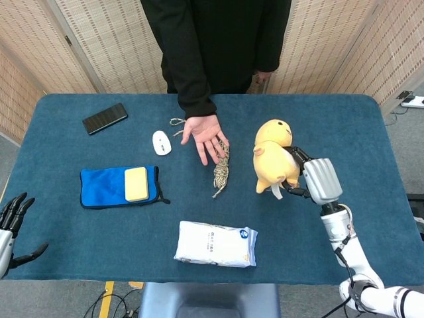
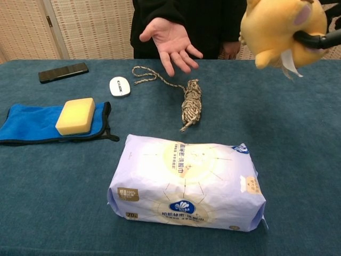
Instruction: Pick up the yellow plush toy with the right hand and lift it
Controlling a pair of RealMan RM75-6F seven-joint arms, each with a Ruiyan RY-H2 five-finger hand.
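The yellow plush toy [image 1: 273, 159] hangs in the air above the right half of the table, gripped from its right side by my right hand [image 1: 317, 180]. In the chest view the yellow plush toy [image 2: 279, 29] fills the top right corner, with a dark finger [image 2: 318, 38] of that hand across it and a white tag dangling below. My left hand [image 1: 12, 222] rests low at the table's front left corner, fingers apart, holding nothing.
A person stands behind the blue table [image 1: 371, 139], open palm [image 1: 207, 132] held out over it. On the table lie a rope bundle [image 1: 221, 167], white mouse [image 1: 161, 142], black phone [image 1: 105, 118], blue pouch [image 1: 106, 187] with yellow sponge [image 1: 136, 183], and a tissue pack [image 1: 215, 244].
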